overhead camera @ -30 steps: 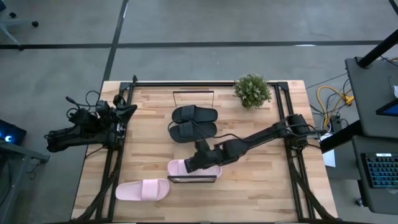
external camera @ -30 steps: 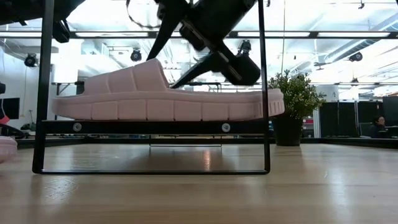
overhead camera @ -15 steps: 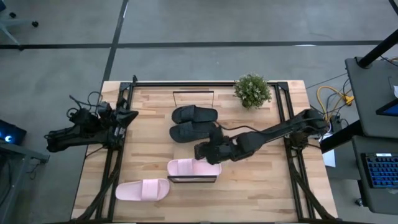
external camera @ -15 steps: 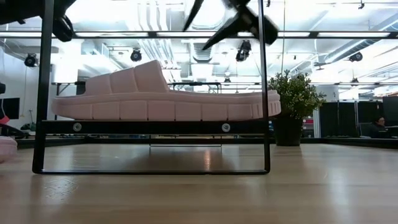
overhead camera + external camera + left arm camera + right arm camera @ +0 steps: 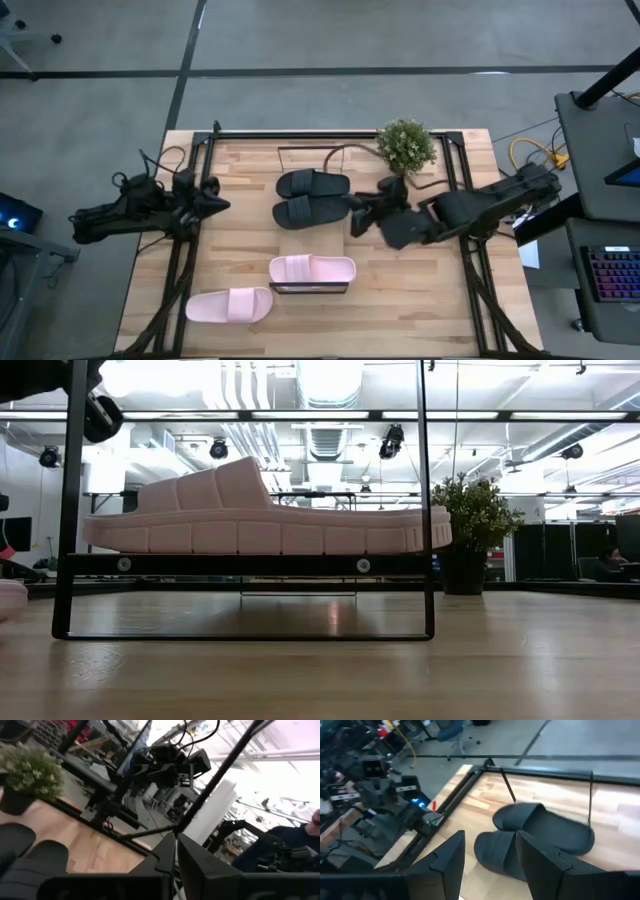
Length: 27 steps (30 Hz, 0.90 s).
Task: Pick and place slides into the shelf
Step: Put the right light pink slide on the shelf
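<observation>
The right gripper hangs over the counter with its jaws apart and nothing between them. Just ahead of the jaws lie two black slides side by side on the shelf, each with its long axis running across the counter from the left arm's side to the right arm's. In the right wrist view both black slides sit past the fingers, clear of them.

Well behind the jaws, toward the counter's front edge, one pink slide rests on the shelf's near end, long axis also across the counter. A second pink slide lies flat on the counter beside that end (strap toward the right arm's side).

The left gripper waits at the counter's left edge, jaws closed on nothing. A potted plant stands beyond the right gripper.
</observation>
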Available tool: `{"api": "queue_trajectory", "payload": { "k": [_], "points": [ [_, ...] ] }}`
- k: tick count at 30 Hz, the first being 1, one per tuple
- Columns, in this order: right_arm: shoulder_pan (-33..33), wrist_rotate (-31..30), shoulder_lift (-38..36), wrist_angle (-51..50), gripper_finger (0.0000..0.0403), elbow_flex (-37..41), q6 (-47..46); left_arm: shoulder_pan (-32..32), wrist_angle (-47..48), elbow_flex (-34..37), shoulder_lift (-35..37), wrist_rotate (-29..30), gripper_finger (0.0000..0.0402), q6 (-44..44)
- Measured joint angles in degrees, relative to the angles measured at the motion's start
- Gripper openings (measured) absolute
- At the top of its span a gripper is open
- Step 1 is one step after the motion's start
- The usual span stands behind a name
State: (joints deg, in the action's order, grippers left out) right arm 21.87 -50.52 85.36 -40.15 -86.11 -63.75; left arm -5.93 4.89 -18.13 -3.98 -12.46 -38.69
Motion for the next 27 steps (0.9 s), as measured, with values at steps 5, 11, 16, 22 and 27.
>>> {"api": "queue_trajectory", "payload": {
  "k": [5,11,16,22,27],
  "points": [
    [0.3,2.5,-4.6,-0.2,0.0140,0.0,7.8,0.0,0.2,-0.9,-0.6,3.9,0.0004,0.2],
    [0.7,4.5,-7.8,-0.4,0.0087,0.2,13.2,0.0,0.1,-1.3,-1.7,6.6,0.0004,0.5],
    [0.8,4.7,-8.9,-2.4,0.0045,0.2,13.6,0.0,0.1,-1.3,-3.2,8.5,0.0004,0.5],
    [0.8,7.7,-8.7,-4.6,0.0011,0.2,13.2,0.0,0.0,-1.3,-4.8,8.5,0.0004,0.5],
    [0.8,8.3,-8.7,-4.7,0.0009,0.3,12.8,0.0,-0.1,-1.3,-5.5,8.6,0.0004,0.5]
  ]
}}
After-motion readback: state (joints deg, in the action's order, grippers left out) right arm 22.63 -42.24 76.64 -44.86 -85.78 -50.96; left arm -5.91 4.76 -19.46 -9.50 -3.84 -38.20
